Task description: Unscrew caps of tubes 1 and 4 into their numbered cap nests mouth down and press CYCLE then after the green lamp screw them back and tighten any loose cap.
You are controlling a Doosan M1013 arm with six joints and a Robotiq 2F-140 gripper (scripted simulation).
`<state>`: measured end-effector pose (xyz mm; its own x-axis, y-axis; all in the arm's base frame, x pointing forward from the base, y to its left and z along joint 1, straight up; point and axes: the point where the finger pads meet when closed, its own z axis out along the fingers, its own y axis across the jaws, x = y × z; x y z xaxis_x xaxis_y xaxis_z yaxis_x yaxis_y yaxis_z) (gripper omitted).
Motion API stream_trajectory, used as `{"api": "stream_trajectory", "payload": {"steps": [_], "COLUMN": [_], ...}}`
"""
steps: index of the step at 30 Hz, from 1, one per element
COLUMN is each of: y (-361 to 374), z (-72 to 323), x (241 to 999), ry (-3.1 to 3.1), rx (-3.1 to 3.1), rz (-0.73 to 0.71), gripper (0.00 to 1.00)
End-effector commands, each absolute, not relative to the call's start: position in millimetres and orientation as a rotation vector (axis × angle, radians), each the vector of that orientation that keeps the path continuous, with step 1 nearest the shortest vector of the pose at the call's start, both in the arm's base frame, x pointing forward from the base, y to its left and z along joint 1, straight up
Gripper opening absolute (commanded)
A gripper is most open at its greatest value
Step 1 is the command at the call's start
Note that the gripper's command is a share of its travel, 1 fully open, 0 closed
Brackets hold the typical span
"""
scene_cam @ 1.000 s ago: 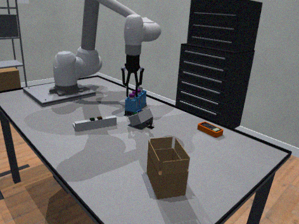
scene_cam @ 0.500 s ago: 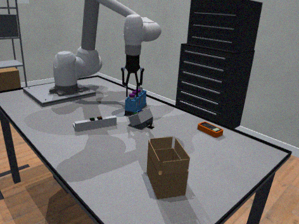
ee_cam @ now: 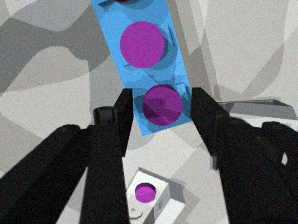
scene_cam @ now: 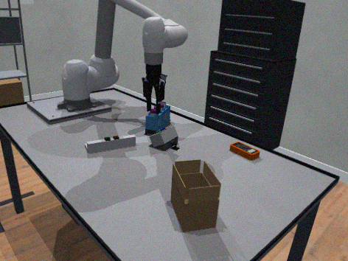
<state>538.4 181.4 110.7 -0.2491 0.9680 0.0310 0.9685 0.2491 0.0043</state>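
The blue decapping station [scene_cam: 156, 119] [ee_cam: 172, 75] stands at the middle back of the table with magenta-capped tubes. My gripper [scene_cam: 155, 100] [ee_cam: 161, 102] hangs straight down over the station's end tube. Its fingers stand open on either side of that tube's magenta cap [ee_cam: 162, 105], with a small gap on each side. The neighbouring cap [ee_cam: 142, 44] sits on its tube. The white cap tray [scene_cam: 110, 144] [ee_cam: 167, 197] lies left of the station. One magenta cap [ee_cam: 145, 192] lies in a nest of it. The grey key housing [scene_cam: 164, 137] sits just in front of the station.
An open cardboard box [scene_cam: 195, 193] stands near the table's front. An orange meter [scene_cam: 245, 150] lies at the right. A black drawer cabinet [scene_cam: 254, 74] stands behind the table. The arm's base plate [scene_cam: 66, 107] is at the back left.
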Motion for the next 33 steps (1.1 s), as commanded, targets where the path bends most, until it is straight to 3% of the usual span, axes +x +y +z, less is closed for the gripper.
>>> {"api": "stream_trajectory", "payload": {"steps": [1,7,8,22,33], "y": [181.7,181.8,181.8,181.7,181.8], "z": [111.3,111.3,111.3,111.4,111.6], "x": [538.8,538.8,538.8,538.8,538.8], "ry": [-2.264,-2.264,-2.264,-2.265,-2.694], "rx": [-2.180,-2.180,-2.180,-2.180,-1.620], "rz": [0.000,0.000,0.000,0.000,0.001], "gripper": [0.41,0.41,0.30,0.30,0.30]}}
